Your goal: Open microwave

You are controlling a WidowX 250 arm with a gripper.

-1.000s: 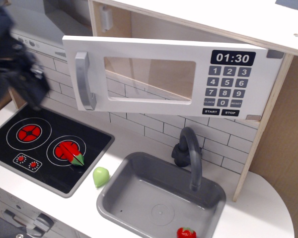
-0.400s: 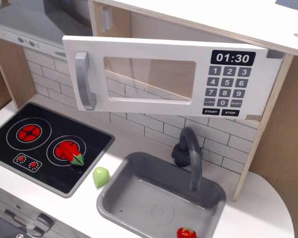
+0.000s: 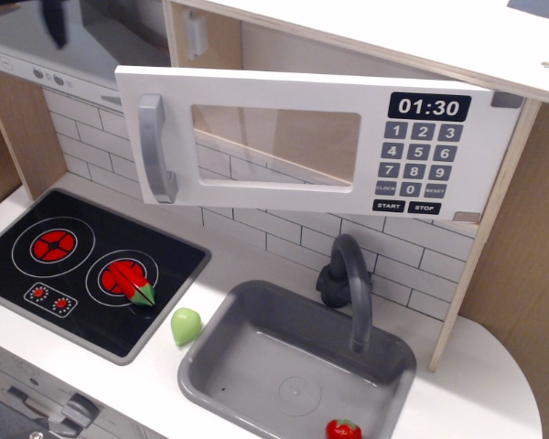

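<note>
The white toy microwave sits under the top shelf. Its door is swung partly open toward me, hinged on the right, and the pale wood inside shows behind it at the top left. The door carries a grey vertical bar handle, a clear window, a black clock display reading 01:30 and a grey keypad. Only a dark blurred piece of the gripper shows at the top left edge, well left of the handle and clear of the door. The tips of its open jaws are visible.
A grey slanted range hood hangs at the upper left. Below are a black stove top with a red-and-green toy vegetable, a green toy fruit, a grey sink with a tap, and a red toy at the sink's front rim.
The dark arm that stood left of the handle one second ago has pulled away to the top left edge. The microwave door has stayed in the same partly open position.
</note>
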